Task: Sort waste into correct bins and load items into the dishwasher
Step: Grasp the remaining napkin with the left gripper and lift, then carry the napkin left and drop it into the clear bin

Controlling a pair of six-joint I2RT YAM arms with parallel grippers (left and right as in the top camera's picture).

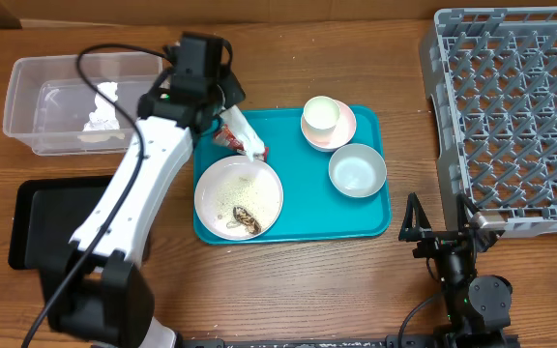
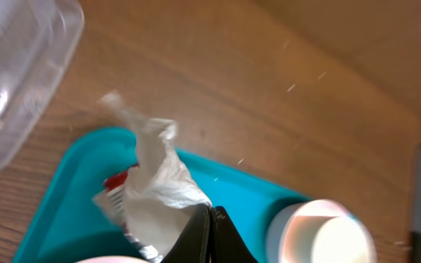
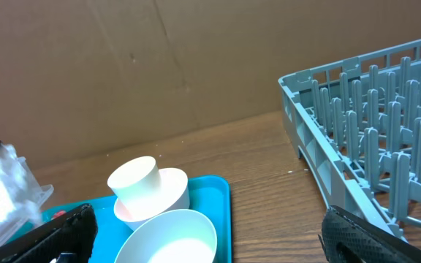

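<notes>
My left gripper (image 1: 228, 114) is shut on a crumpled white napkin (image 1: 244, 136), which hangs over the far left corner of the teal tray (image 1: 293, 227). In the left wrist view the jaws (image 2: 212, 219) pinch the napkin. Another white napkin (image 1: 102, 109) lies in the clear tub (image 1: 27, 82). The white plate (image 1: 222, 184) holds brown scraps (image 1: 248, 221) and rice crumbs. The white cup (image 1: 321, 114) sits on the pink dish (image 1: 344, 130), next to the grey-blue bowl (image 1: 357, 170). My right gripper (image 1: 439, 228) is open and empty, right of the tray.
The grey dish rack (image 1: 511, 116) fills the right side and shows in the right wrist view (image 3: 371, 124). The black tray (image 1: 37, 217) lies at the left front, partly under my left arm. The cup (image 3: 136, 183) and bowl (image 3: 170, 237) stand ahead of my right gripper (image 3: 207, 235).
</notes>
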